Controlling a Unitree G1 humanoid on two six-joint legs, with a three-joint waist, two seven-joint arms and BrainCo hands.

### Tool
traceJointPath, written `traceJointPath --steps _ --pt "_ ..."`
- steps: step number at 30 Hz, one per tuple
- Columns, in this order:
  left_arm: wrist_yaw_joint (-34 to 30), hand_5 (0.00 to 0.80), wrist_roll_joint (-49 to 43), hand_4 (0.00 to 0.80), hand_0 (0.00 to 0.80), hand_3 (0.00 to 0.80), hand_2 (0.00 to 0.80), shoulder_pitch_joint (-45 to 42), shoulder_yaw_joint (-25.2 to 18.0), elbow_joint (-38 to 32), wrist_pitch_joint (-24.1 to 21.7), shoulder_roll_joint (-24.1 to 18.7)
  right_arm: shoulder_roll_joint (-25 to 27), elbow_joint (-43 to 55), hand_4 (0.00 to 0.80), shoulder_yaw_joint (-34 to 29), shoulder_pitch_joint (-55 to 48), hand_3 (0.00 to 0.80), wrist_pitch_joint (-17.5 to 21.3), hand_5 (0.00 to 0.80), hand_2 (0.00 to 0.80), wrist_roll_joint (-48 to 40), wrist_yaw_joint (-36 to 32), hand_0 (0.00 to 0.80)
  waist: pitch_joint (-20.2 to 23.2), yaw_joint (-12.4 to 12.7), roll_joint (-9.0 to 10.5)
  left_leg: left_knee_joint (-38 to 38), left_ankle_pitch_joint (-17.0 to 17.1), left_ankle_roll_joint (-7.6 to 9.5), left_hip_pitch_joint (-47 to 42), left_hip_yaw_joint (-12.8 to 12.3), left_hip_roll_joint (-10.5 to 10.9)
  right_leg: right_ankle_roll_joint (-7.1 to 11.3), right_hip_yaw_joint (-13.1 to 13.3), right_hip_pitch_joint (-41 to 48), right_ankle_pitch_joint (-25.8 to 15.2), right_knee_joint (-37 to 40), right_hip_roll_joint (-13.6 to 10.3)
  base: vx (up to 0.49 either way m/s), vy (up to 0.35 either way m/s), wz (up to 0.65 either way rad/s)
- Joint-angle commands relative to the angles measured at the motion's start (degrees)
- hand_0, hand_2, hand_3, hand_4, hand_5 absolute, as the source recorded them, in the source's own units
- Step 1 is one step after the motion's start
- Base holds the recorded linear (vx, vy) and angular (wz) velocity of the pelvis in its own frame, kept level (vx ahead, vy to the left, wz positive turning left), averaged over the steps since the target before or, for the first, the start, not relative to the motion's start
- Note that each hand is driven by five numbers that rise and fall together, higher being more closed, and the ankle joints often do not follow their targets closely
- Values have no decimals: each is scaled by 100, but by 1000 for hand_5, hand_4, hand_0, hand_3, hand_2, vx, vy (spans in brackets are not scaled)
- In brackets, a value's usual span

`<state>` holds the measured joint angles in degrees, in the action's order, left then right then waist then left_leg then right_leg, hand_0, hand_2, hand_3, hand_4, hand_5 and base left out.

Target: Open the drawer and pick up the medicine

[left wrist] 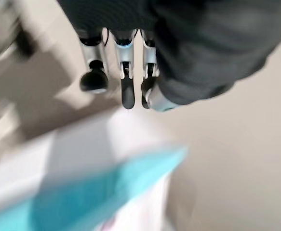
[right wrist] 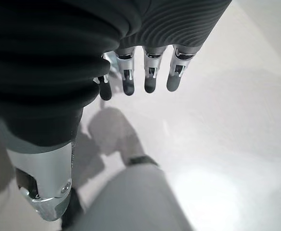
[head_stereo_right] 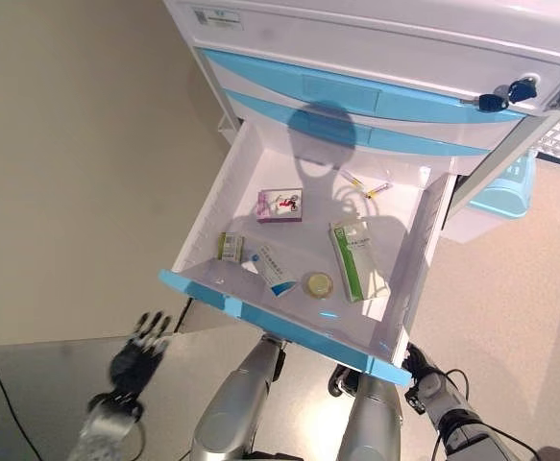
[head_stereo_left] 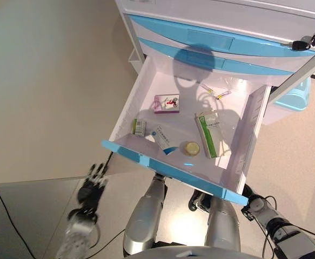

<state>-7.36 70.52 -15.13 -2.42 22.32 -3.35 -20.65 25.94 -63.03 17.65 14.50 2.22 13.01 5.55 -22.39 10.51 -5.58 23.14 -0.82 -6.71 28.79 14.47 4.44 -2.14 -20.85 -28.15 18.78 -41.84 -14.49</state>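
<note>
Medicine boxes sit loose in the pulled-out white drawer with the light-blue front (head_stereo_left: 171,170): a pink box (head_stereo_left: 166,103), a long green-and-white box (head_stereo_left: 209,134), a blue-and-white one (head_stereo_left: 164,139), a small green carton (head_stereo_left: 139,127) and a round tin (head_stereo_left: 190,148). Left hand (head_stereo_left: 92,182) hangs low beside the drawer's front corner, fingers (left wrist: 127,82) straight, holding nothing. Right hand (right wrist: 145,72) is under the drawer, fingers relaxed, also empty.

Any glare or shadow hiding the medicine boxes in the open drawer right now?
Left eye view: a shadow runs from the back of the drawer to its front, over some of the boxes; the green-striped box shows plainly. Right wrist view: glare sits only on the floor.
</note>
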Motion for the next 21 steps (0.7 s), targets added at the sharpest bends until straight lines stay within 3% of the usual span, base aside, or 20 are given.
traceJointPath --steps 1,10,11,12,13,16,20,21 --pt "-228 800 -575 800 800 800 800 -495 121 334 144 -198 203 104 0 52 -191 0 80 0 0 100 24 0 60 -69 196 458 -237 640 283 -307 241 719 583 29 -1061 756 -176 88 -4 0" --pt "-121 800 -2045 800 800 800 800 -441 539 1371 88 -371 313 167 0 185 -85 0 144 0 0 -96 86 0 -24 -222 220 490 -266 662 323 -422 199 720 671 -36 -1073 727 -168 17 26 -2" --pt "-74 565 -2262 565 565 565 565 -362 536 1585 70 -348 315 155 0 186 -84 0 147 0 0 -142 91 0 -39 -229 223 445 -244 658 325 -421 194 722 653 -31 -1083 748 -170 0 0 0" --pt "-26 449 -2390 449 449 449 449 -288 552 1754 63 -306 307 139 0 192 -79 0 154 0 0 -165 102 0 -46 -236 229 408 -228 656 325 -414 194 722 645 -31 -1093 772 -168 0 0 0" --pt "27 0 -2595 0 0 0 0 -225 560 1906 33 -287 319 156 0 191 -85 0 151 0 0 -189 103 0 -49 -249 238 374 -211 651 328 -419 194 724 641 -33 -1111 800 -169 0 0 0" --pt "281 0 -3390 0 0 0 0 356 507 2989 -43 -107 273 -34 0 142 -36 0 172 0 0 -318 170 0 -37 -311 307 194 -148 645 298 -464 180 744 645 -12 -1224 1020 -151 5 12 -1" --pt "562 0 -3637 0 0 0 0 860 226 3870 -76 164 158 -218 0 -6 -37 0 149 0 0 -535 236 0 -32 -402 457 -23 -92 654 224 -571 164 762 731 -34 -1373 1241 -104 8 43 -4" --pt "623 0 -3918 0 0 0 0 1002 192 4196 -103 185 141 -359 0 -79 -31 0 137 0 0 -598 268 0 -19 -446 489 -108 72 679 276 -624 171 731 725 -87 -1574 1381 -99 -45 74 -6"
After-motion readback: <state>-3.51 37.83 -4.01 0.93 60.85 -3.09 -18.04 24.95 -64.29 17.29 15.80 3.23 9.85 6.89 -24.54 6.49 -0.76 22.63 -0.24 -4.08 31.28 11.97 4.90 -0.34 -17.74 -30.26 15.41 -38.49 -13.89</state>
